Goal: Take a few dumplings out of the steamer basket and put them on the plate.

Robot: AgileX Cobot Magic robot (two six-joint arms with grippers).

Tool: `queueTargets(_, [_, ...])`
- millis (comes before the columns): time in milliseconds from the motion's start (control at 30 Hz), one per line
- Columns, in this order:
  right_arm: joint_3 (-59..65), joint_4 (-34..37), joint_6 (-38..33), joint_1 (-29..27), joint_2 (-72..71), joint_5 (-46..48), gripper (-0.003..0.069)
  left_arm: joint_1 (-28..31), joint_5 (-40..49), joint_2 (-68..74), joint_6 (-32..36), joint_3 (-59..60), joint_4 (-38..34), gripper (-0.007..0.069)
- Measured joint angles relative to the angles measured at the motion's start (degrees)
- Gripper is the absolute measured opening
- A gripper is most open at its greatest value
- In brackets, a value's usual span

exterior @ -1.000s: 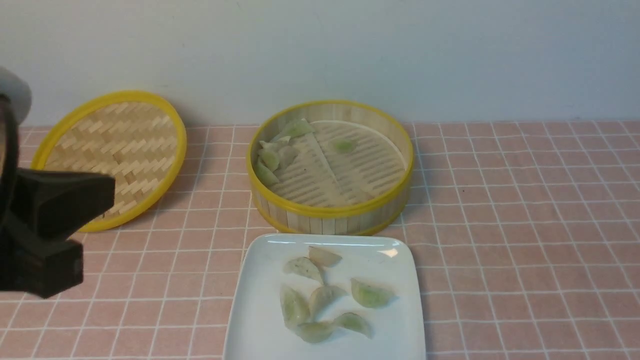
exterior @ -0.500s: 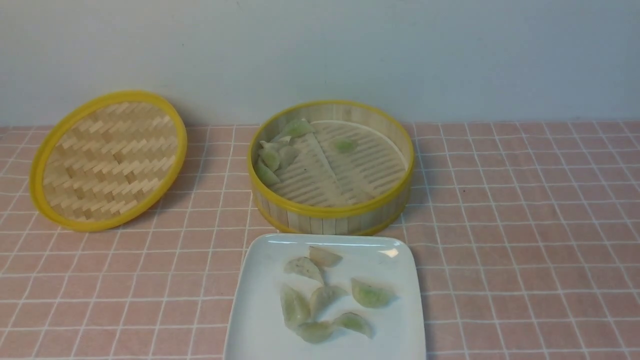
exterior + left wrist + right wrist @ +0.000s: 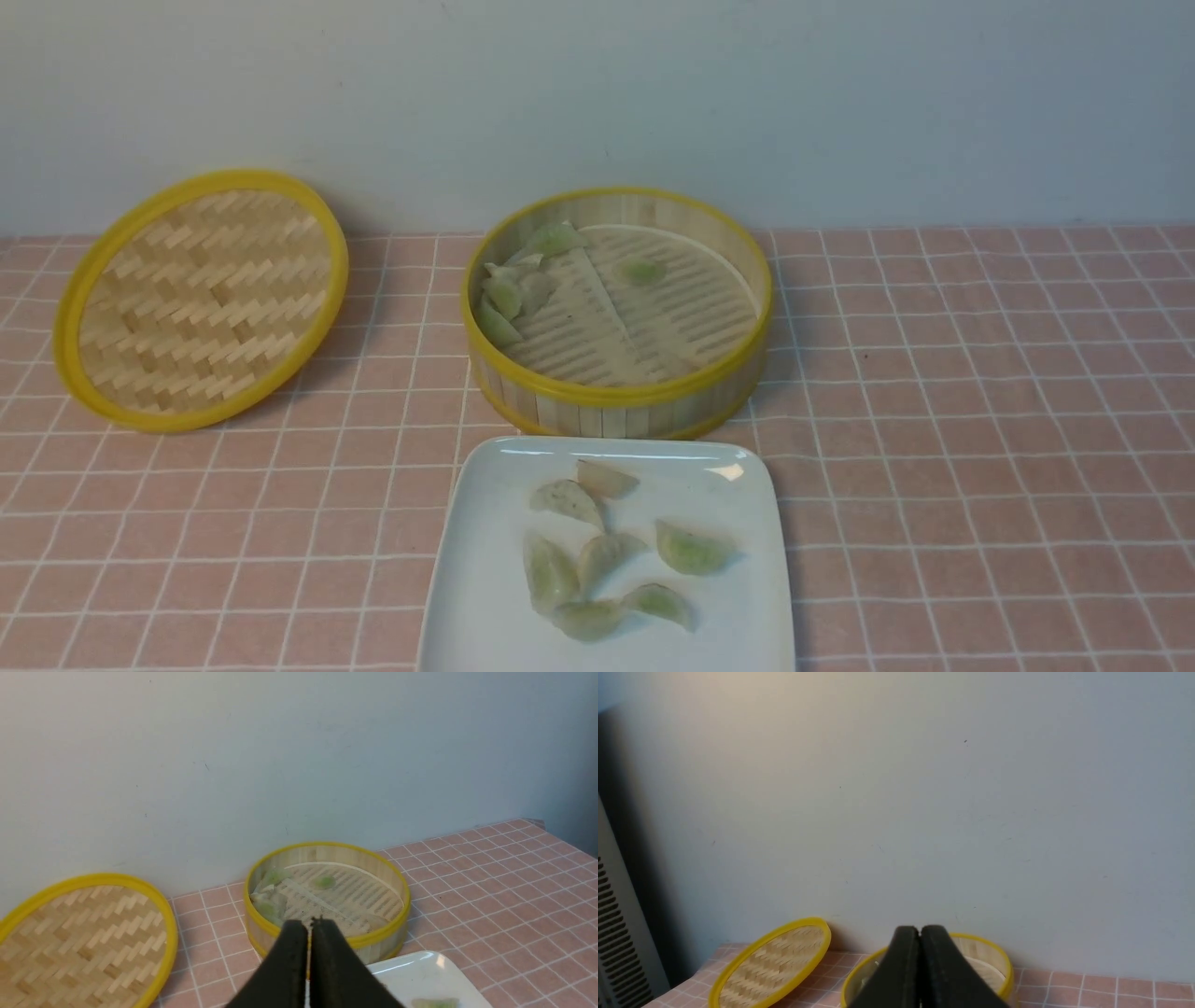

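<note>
Dumplings [image 3: 691, 548] lie on the square white plate [image 3: 467, 597], seven of them in the front view, some touching. The plate's near edge runs out of sight; its far edge sits just in front of the bamboo steamer basket [image 3: 602, 422], towards the back edge of the tabletop [image 3: 1027, 485]. More dumplings are in the basket: a cluster against its left wall, too overlapped to count surely, and one apart [image 3: 642, 271] on the slatted floor towards the back. A faint pale shape near the front wall may be another. The woven lid [image 3: 205, 299] rests tilted near the tabletop's back edge, left of the basket. What has changed is the left arm: a second ago its dark bulk covered part of the lid, and now it is out of this view, while plate and basket look just as they did.

The left wrist view shows the left hand [image 3: 310, 926] fully closed, its fingertips together with nothing between them, aimed towards the basket and plate.

The right wrist view shows the right hand [image 3: 920, 933] likewise closed and empty, with the basket beyond.

With both hands unloaded and several dumplings plated, the withdrawal suggests that the task is finished or very nearly so; the remaining dumplings could well be meant to stay.
</note>
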Motion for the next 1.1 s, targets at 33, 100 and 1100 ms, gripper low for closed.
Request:
queueTargets(33, [0.00,0.00,0.00,0.00,0.00,0.00,-0.0013,0.00,-0.53,-0.07,0.00,0.66,0.30,-0.0006])
queueTargets(100, [0.00,0.00,0.00,0.00,0.00,0.00,-0.0013,0.76,-3.46,-0.92,0.26,3.72,0.66,-0.0006])
queueTargets(1100, [0.00,-0.02,-0.05,0.00,0.00,0.05,-0.0013,22.56,-21.33,-16.41,2.06,48.18,0.33,-0.0006])
